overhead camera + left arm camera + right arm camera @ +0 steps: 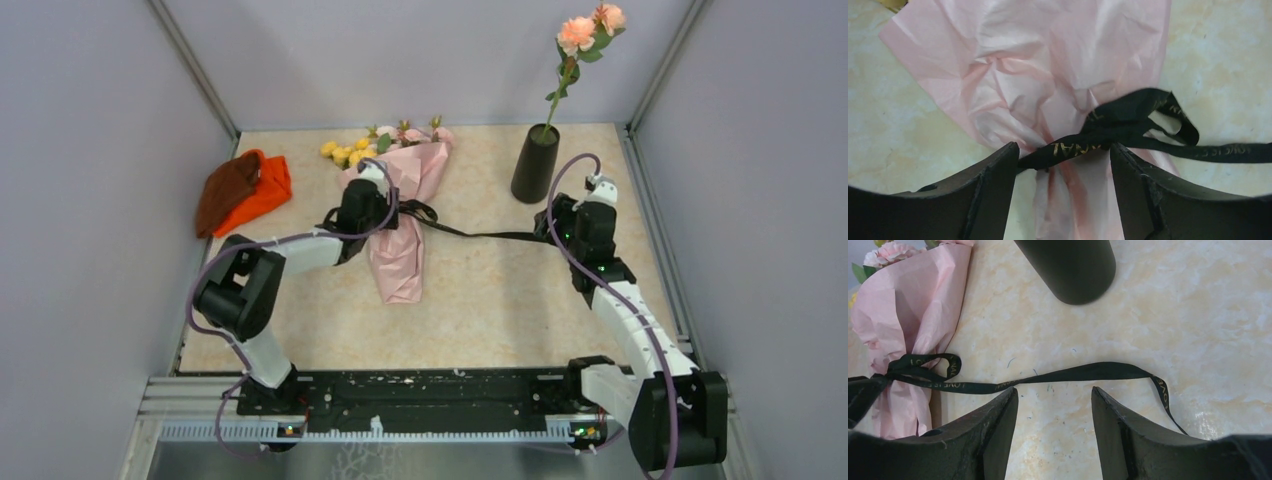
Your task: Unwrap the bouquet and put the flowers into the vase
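Pink paper (pixel 400 265), crinkly and soft, is what the bouquet (pixel 415 170) is wrapped in. From the top view it's seen lying flat on the surface (pixel 480 310), left of centre, with the blooms pointed at the far wall. The left claw (pixel 368 195) is parked over its tied waist. A black ribbon (pixel 480 236) is stretched from there toward the right claw (pixel 562 228). The vase (pixel 535 163) is stood far right with one peach stem (pixel 577 33) already in it, and the other flowers (pixel 395 135) are bunched in the wrap. An orange-brown cloth (pixel 243 190) is dumped at the left wall.

Left wrist view: the jaws are spread either side of the ribbon's knot, nothing pinched.

Right wrist view: that claw is opened too, nothing held. The ribbon tail is laid loose just past the fingertips.

Handling guess: the ribbon looks thin, limp and slippery, so it's best pinched near a free end. The paper would be torn easily. The stems seem light and bendy, and are best taken low, away from the blooms.
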Controlling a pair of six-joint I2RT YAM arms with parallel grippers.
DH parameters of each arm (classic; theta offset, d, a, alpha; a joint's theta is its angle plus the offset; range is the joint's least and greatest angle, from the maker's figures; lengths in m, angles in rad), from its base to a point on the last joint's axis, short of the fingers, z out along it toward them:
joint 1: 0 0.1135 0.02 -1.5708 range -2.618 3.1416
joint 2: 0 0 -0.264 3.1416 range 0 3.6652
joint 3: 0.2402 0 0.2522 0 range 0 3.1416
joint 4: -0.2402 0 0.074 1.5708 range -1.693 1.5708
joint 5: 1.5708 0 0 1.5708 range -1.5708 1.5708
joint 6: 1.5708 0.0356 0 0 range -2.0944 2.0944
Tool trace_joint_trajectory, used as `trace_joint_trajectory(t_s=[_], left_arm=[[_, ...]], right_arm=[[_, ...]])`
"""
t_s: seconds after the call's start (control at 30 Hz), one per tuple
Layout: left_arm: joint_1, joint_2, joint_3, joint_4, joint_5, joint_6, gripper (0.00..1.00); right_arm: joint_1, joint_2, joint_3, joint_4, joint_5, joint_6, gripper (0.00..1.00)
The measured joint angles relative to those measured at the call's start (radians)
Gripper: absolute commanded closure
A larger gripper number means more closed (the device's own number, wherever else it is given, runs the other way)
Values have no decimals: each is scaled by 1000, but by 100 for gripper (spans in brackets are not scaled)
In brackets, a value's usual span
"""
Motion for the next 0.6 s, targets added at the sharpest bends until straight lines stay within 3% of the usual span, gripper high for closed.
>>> trace_joint_trajectory(t_s=[0.23,0.3,0.43,0.47,0.57,0.6], left_arm=[[-110,34,3,0,-172,169,30],[-106,44,13,0,-214,185,43],[-103,69,36,-3,-258,195,92],[-103,72,40,-6,-267,196,99],[-103,73,52,-18,-287,196,100],[-103,73,60,-27,-291,195,96]], right_arm=[[0,12,0,6,-12,0,45],[0,12,0,8,-15,-1,45],[0,13,0,10,-18,0,45],[0,13,0,10,-18,0,45],[0,13,0,11,-18,0,45],[0,13,0,11,-18,0,45]])
